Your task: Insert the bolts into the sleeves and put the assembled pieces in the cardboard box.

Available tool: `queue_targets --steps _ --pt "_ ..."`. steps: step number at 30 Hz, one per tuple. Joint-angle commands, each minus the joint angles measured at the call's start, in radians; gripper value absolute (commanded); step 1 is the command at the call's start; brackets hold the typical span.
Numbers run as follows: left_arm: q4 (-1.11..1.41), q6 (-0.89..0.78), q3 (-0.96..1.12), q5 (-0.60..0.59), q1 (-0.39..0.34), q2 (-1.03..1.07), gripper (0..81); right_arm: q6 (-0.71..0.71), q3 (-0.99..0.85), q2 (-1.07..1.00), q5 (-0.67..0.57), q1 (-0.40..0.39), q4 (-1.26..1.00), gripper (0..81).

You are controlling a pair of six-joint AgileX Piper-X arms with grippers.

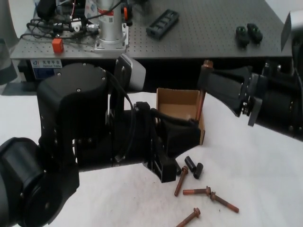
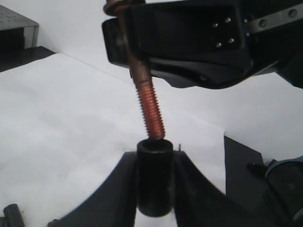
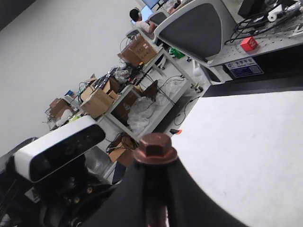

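Copper-coloured loose bolts [image 1: 181, 180], four of them, lie nearest us on the white-covered counter [image 1: 265, 179]. Just beyond them are at least three black loose sleeves [image 1: 190, 163], two side by side and another partly hidden by the left hand. Above these the left hand [image 2: 156, 163] is closed on a black sleeve [image 2: 155, 184], held upright between its two fingers with the open mouth up. The right hand [image 3: 155, 170] comes in from the other side and grips a bolt [image 2: 150, 111] just below its hexagonal head, so the threaded end hangs down. That thread meets the mouth of the held sleeve (how far it sits inside, we cannot tell). Both pieces are off the counter, and in the high view we see them just in front of the cardboard box [image 1: 176, 105], which stands open behind the left hand. Farthest off, a perforated metal plate [image 1: 203, 28] runs across the back.
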State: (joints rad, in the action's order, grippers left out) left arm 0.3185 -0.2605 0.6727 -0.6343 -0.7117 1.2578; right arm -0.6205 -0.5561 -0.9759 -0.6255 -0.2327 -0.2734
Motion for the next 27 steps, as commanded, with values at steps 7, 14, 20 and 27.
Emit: queue_targets --steps 7,14,20,27 --pt "0.019 -0.043 0.004 -0.024 0.0 -0.009 0.7 0.061 -0.004 0.0 -0.102 -0.002 0.06 1.3" --pt "0.019 -0.077 0.004 0.006 0.001 -0.009 0.7 0.142 -0.004 0.0 -0.178 -0.002 0.095 1.3" --pt "0.019 0.025 0.004 0.089 0.001 -0.009 0.7 0.236 -0.004 0.002 -0.187 -0.002 0.095 20.2" --pt "0.019 -0.016 0.018 0.277 0.016 0.008 0.7 0.24 -0.006 0.035 -0.168 0.085 0.119 38.9"
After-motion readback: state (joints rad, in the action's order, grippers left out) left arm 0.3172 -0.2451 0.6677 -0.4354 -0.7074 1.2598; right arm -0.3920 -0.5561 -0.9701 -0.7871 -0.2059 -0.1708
